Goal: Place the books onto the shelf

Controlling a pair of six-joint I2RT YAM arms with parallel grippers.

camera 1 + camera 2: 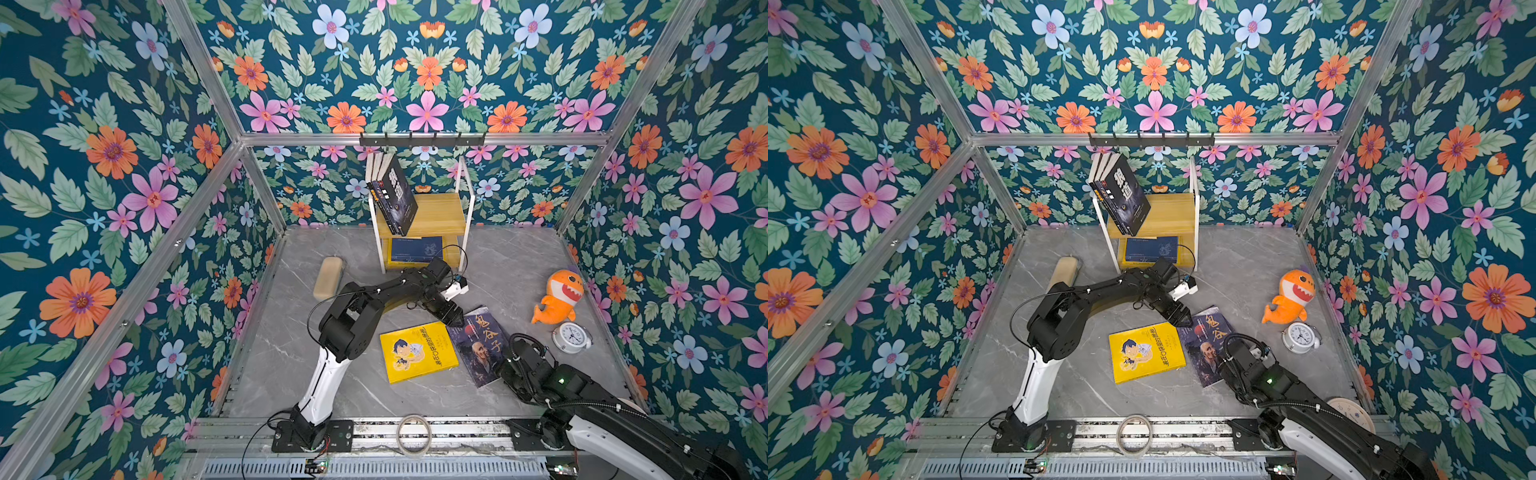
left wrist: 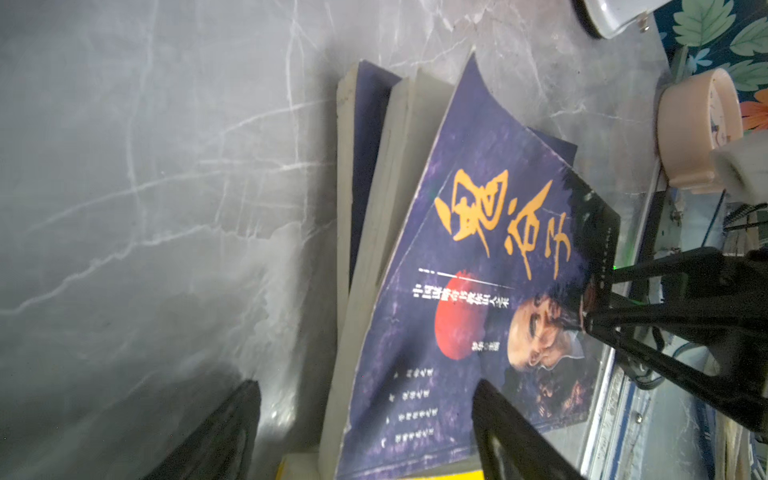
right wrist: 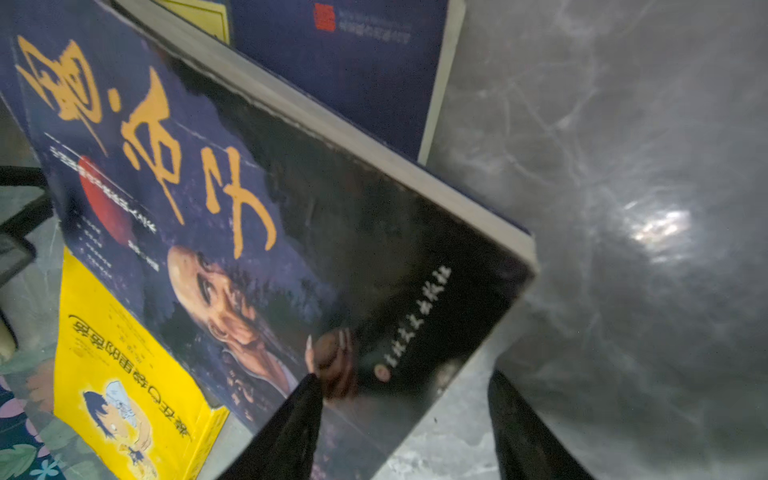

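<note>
Purple book (image 1: 482, 349) with orange title flat on the grey bench (image 1: 519, 257), right of middle, cover up, long axis running from far to near and leaning a little to the right at the near end, head of the title at the far end. Beneath it, seen in the wrist views, a second navy book (image 2: 368, 137), only partly covered. Just left of the purple one the yellow book (image 1: 417, 351), cover up, long axis about left to right, right edge touching the purple book or slipping under it; cannot tell which. Left fingers (image 1: 456, 319) at the far end of the purple book, spread wide, one over the cover and one over bare bench beside it, holding nothing; contact with the cover not clear. Right fingers (image 3: 297, 419) at the near right corner, also apart, one above the cover, the other beyond the corner above the bench, nothing clamped. Shelf (image 1: 440, 212) at the far middle, by the wall: on the upper board several dark books (image 1: 399, 199) standing at the left end and leaning; on the lower board a blue book (image 1: 415, 248) lying flat.
</note>
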